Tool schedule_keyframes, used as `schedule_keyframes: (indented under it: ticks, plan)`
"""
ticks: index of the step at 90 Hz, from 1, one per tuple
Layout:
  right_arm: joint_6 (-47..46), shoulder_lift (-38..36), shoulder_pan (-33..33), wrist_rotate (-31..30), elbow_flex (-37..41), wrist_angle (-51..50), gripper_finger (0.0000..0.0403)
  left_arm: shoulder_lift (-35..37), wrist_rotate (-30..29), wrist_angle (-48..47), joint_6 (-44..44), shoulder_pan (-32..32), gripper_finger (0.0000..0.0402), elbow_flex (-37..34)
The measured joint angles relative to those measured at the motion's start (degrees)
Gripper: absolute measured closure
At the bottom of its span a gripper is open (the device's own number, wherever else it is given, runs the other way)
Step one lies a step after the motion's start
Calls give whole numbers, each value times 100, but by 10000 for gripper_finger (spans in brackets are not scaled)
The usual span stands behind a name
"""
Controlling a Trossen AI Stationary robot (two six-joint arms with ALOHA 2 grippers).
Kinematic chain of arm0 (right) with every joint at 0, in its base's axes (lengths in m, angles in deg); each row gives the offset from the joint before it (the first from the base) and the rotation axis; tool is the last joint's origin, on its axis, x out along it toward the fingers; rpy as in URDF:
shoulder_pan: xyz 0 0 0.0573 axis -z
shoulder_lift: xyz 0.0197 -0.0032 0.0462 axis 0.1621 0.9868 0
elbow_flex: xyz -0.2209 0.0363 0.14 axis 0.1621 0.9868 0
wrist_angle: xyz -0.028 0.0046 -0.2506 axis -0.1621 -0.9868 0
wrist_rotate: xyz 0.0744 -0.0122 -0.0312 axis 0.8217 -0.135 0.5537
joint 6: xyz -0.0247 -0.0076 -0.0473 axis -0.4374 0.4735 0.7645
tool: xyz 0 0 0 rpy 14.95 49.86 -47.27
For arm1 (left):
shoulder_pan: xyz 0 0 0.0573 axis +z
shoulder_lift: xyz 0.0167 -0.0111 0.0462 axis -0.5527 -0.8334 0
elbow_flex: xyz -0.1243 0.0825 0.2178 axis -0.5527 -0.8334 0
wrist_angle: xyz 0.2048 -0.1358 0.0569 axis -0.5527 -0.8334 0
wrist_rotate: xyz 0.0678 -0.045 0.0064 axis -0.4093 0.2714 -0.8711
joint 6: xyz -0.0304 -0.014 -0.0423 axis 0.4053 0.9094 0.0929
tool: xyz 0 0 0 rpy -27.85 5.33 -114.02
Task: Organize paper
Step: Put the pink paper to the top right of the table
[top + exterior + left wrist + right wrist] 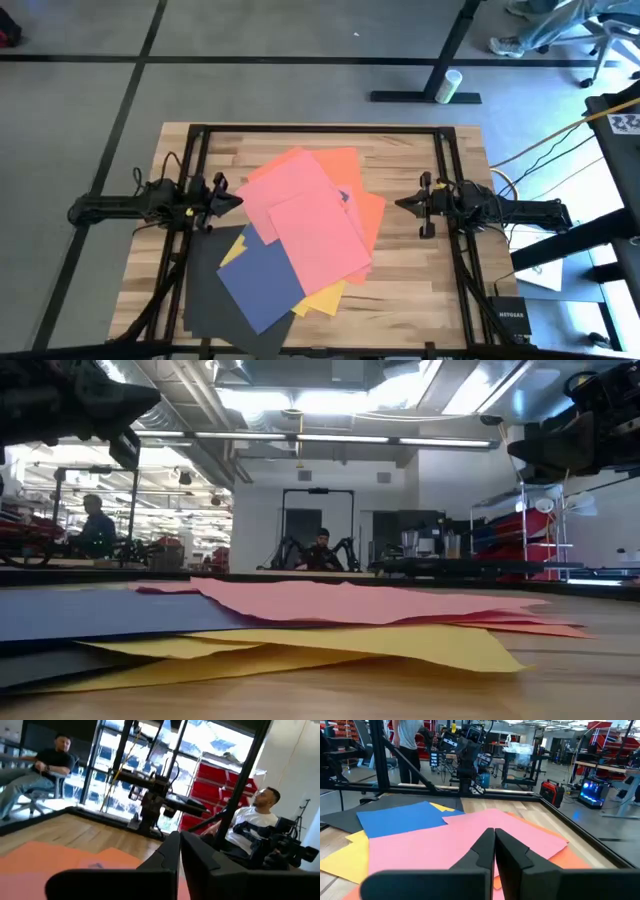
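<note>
The left end effector point(232, 201) hovers at the left edge of the paper pile, its fingers point(165, 857) pressed together with nothing between them. The right end effector point(403, 204) waits to the right of the pile, just off the orange sheet point(368, 215), its fingers point(487, 847) likewise closed and empty.

The paper lies in a loose, overlapping heap mid-table point(410, 290): two pink sheets point(300, 215) on top, orange beneath them on the right, a navy blue sheet point(262, 285) at the near left over yellow point(325, 298), and a dark grey-black sheet point(205, 290) lowest at the near-left corner. A black metal frame point(320, 130) borders the table. People sit in the room beyond.
</note>
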Motion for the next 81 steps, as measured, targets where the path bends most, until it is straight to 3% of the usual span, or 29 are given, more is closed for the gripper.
schedule_keyframes:
  ticks: [26, 38, 62, 81]
  plan:
    - [-22, 2, -2, -4, 11, 526, 402, -1397, -3, -91, -300, 0, 402, 817]
    - [-682, 2, -1, 9, 11, 1035, 402, -2357, -1, -138, -457, 0, 402, 1366]
    - [-1008, 0, -2, 70, 4, 1843, 402, -4136, -4, -1455, -451, 125, 402, 2407]
    - [-1231, 0, -2, 316, 4, 1816, 402, -4913, -3, -1615, -435, 279, 402, 2794]
